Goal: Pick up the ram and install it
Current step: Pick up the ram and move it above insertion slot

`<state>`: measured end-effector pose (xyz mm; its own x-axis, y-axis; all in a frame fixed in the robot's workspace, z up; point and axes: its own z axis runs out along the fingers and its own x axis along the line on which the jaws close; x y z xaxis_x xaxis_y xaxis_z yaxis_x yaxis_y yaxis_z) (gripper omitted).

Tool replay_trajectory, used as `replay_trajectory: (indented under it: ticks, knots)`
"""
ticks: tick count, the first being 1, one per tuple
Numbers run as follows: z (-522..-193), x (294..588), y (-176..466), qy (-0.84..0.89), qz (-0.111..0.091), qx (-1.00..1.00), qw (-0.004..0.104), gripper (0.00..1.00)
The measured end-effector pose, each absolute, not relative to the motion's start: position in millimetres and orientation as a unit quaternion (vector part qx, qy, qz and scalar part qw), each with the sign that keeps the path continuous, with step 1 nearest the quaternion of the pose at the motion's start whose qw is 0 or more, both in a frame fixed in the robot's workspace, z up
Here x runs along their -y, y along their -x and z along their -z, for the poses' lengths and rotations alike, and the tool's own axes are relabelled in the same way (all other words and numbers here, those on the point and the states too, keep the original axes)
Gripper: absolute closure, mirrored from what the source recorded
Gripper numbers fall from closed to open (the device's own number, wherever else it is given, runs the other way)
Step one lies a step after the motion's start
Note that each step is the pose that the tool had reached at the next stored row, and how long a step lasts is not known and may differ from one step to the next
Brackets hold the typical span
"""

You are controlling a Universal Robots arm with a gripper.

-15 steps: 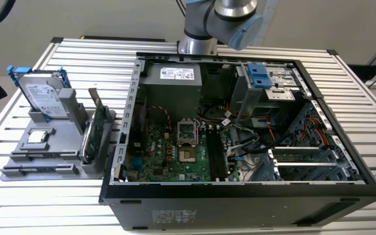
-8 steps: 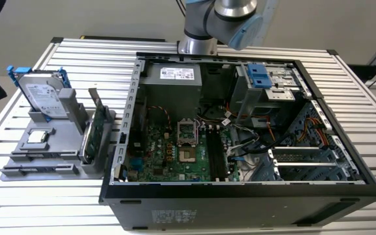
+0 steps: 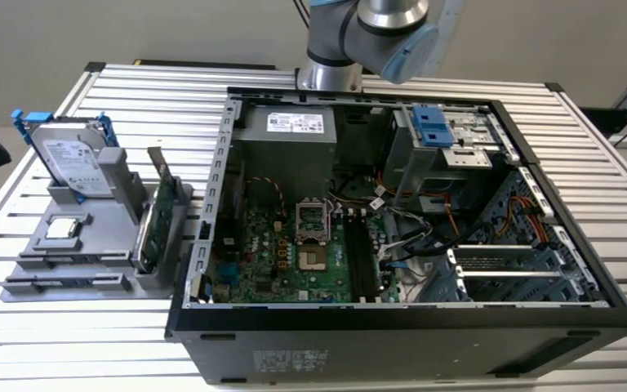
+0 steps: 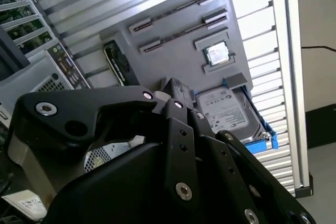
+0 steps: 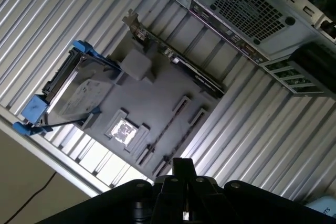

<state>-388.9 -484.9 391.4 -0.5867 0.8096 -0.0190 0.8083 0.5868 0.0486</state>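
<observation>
The slatted metal counter [image 3: 128, 90] I work over carries two items directly: an open computer case [image 3: 401, 347] and, just beside it toward the exterior view's left, a grey parts tray [image 3: 107, 249].

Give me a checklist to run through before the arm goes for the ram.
1. Ram available: ok. Two slim sticks of ram lie in the holders of the gray tray.
2. Gripper at the ram: not ok. The gripper is near the tray but still high up; the other arm hangs over the rear of the case.
3. Case open: ok. Its side is off and the board is exposed.
4. Memory slots free: ok, they look empty.
5. Room around the ram: cannot tell. An upright card and a hard drive share the tray.
</observation>
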Motion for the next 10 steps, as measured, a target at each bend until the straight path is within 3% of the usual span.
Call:
replay_trajectory:
  ticks: [10]
  knots:
    - [-391.3,484.9,389.8,-0.488,-0.017,-0.872,0.020,1.00]
